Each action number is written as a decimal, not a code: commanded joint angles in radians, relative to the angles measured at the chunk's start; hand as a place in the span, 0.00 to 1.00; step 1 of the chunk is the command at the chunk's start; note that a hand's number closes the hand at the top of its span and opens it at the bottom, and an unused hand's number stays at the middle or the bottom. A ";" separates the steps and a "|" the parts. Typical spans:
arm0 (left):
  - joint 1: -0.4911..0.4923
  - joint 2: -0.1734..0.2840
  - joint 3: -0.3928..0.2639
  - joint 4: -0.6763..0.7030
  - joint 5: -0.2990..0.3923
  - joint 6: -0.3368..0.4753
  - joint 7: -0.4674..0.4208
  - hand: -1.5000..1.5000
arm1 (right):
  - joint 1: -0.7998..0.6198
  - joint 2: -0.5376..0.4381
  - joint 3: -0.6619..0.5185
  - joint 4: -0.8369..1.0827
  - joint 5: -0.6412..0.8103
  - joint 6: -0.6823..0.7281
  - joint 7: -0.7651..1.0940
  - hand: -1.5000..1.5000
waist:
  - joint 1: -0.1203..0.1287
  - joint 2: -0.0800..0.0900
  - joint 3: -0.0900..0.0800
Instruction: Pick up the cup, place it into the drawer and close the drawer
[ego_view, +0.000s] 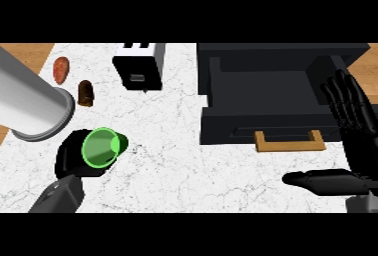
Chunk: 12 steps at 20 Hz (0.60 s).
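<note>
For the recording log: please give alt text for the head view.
The left hand holds a green cup over the white marbled counter, left of an open black drawer. The right hand rests open by the drawer's right side.

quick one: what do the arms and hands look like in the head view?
Both hands are glossy black with slim segmented fingers and a thicker rounded thumb: right hand, left hand. Each sits on a plain grey forearm, seen at the lower edge: left forearm, right forearm. No cables, markings or sleeves visible.
</note>
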 joint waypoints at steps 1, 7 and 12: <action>-0.013 -0.046 -0.005 -0.036 0.001 -0.044 -0.155 1.00 | -0.038 -0.012 -0.004 -0.031 0.005 -0.012 0.051 0.00 | 0.003 -0.003 0.000; -0.089 0.000 -0.004 -0.123 0.029 -0.069 -0.089 1.00 | -0.004 -0.001 -0.013 -0.035 -0.004 -0.017 0.048 0.00 | 0.009 -0.007 0.002; -0.102 -0.076 -0.094 -0.233 -0.008 -0.030 -0.024 1.00 | 0.030 -0.021 -0.040 0.057 0.006 0.019 -0.073 0.00 | 0.021 -0.009 0.004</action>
